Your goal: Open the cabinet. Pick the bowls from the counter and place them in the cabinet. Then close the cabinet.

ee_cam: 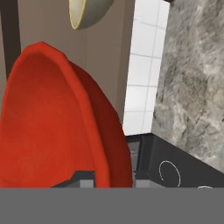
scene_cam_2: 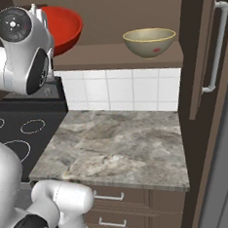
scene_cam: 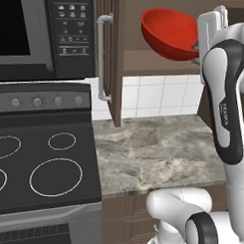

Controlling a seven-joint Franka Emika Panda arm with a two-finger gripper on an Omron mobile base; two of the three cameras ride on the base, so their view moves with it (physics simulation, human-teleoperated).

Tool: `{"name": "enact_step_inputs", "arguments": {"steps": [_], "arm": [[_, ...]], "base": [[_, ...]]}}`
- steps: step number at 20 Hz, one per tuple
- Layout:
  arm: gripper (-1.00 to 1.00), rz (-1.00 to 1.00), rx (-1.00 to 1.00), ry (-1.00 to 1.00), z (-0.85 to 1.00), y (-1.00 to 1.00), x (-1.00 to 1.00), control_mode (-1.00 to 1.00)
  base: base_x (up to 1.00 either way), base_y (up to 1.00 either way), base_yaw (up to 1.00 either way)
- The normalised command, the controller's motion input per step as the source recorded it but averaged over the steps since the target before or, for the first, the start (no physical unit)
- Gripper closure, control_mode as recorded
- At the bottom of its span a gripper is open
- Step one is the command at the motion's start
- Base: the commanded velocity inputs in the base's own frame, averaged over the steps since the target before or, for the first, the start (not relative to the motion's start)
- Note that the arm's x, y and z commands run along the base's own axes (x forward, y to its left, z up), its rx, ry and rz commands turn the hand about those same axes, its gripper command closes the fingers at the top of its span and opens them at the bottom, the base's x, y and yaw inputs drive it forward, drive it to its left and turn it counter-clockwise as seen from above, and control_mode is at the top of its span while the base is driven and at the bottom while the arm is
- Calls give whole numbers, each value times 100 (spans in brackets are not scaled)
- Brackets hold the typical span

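Observation:
The cabinet point(scene_cam: 108, 68) stands with both doors swung open. My gripper point(scene_cam: 197, 47) is shut on the rim of the glossy red bowl point(scene_cam: 167, 33), which is tilted on its side over the left part of the wooden shelf point(scene_cam: 156, 63). In the hand view the red bowl point(ee_cam: 57, 127) rises close in front, its rim pinched between my fingertips point(ee_cam: 87, 180). Whether it touches the shelf I cannot tell. The beige bowl point(scene_cam_2: 149, 42) sits upright on the shelf's right part, apart from the red bowl point(scene_cam_2: 64, 25). Below lies the counter point(scene_cam_2: 114, 145).
A black stovetop point(scene_cam: 42, 166) with white rings adjoins the counter on the left, with a microwave point(scene_cam: 42, 31) above it. The open left door's bar handle point(scene_cam: 101, 58) juts out beside the bowl. The right door point(scene_cam_2: 203, 54) stands open at the far right. White tiles back the counter.

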Motion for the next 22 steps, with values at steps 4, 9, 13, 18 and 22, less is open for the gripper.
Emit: {"name": "enact_step_inputs", "arguments": {"steps": [4,9,13,18,22], "arm": [[100,0,0,0,-17,0,39,-100],[100,0,0,0,-11,0,47,-100],[100,0,0,-1,-13,0,45,-100],[100,0,0,0,-23,0,44,-100],[100,0,0,0,-23,0,51,-100]], "base": [[0,0,0],[0,0,0],[0,0,0],[0,0,0],[0,0,0]]}}
